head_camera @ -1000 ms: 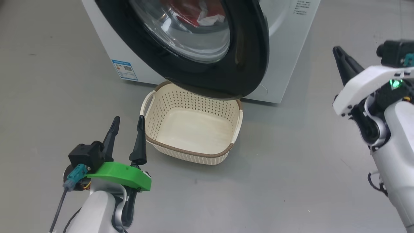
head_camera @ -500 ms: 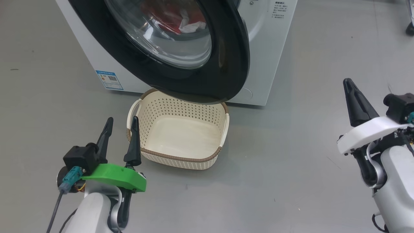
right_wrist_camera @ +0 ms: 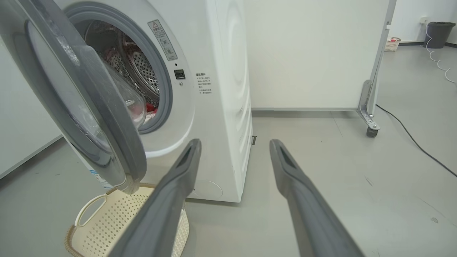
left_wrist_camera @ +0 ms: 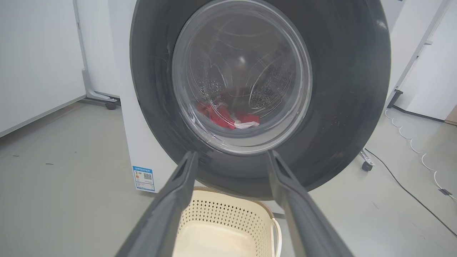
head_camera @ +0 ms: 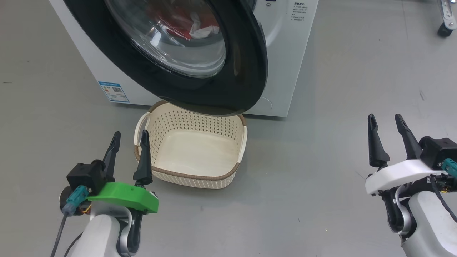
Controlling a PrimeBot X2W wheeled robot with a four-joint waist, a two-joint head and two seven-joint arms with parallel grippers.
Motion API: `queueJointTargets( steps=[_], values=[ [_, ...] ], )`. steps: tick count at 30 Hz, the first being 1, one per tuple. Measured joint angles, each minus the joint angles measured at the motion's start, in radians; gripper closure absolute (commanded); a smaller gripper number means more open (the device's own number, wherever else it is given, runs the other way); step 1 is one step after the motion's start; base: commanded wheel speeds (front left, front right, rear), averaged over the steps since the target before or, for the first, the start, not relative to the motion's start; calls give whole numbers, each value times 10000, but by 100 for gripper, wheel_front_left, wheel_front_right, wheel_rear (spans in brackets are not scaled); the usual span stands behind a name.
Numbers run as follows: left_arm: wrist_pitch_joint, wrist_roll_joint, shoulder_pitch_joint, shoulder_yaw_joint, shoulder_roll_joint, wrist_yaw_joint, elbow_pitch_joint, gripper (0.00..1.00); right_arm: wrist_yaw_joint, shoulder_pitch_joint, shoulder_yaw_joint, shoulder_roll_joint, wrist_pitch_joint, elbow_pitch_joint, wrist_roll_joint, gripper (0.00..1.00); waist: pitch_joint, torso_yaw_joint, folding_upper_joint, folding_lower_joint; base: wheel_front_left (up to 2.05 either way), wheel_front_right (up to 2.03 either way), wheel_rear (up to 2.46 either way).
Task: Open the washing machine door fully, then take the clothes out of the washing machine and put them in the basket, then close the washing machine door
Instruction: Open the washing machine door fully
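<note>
left pincer (head_camera: 130, 133): We see its two dark fingers spread wide with nothing between them. It hangs low above the grey floor (head_camera: 314, 185).
right pincer (head_camera: 385, 116): Its fingers are also spread apart and we see nothing held. It hangs above the floor too.
basket (head_camera: 194, 175): It stands on the floor just to the right of the left pincer, and well apart to the left of the right pincer. In the head view the left pincer's right finger (head_camera: 144, 157) crosses the basket's brown rim, but we cannot tell if they touch. The cream bottom of the basket shows bare.
washing machine door (head_camera: 246, 71): It is ahead of the left pincer and higher than it, and it is swung partly out. In the right wrist view we see a gap between the door and the grey-rimmed drum hole (right_wrist_camera: 166, 96). The lower edge of the door hangs over the far side of the basket.
clothes (left_wrist_camera: 223, 116): Red fabric with a white piece lies low in the drum. We see it through the glass window (left_wrist_camera: 242, 64) of the door, straight ahead of the left pincer.
washing machine (head_camera: 285, 53): The white box stands behind the door, ahead of the right pincer and to its left.
blue label sticker (head_camera: 114, 91): It is low on the machine's front, ahead of the left pincer.
</note>
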State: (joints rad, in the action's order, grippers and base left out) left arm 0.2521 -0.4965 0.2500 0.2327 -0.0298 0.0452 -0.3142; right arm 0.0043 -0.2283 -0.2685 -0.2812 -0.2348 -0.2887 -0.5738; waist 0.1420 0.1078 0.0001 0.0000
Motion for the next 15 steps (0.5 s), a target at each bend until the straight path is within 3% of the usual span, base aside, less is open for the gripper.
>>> queueJointTargets(
  steps=[15],
  values=[
    [0, 148, -79, -21, 0, 38, -13, 0, -174, 480, 98, 159, -94, 617, 196, 0, -72, -60, 0, 0, 0, 0, 0]
  ],
)
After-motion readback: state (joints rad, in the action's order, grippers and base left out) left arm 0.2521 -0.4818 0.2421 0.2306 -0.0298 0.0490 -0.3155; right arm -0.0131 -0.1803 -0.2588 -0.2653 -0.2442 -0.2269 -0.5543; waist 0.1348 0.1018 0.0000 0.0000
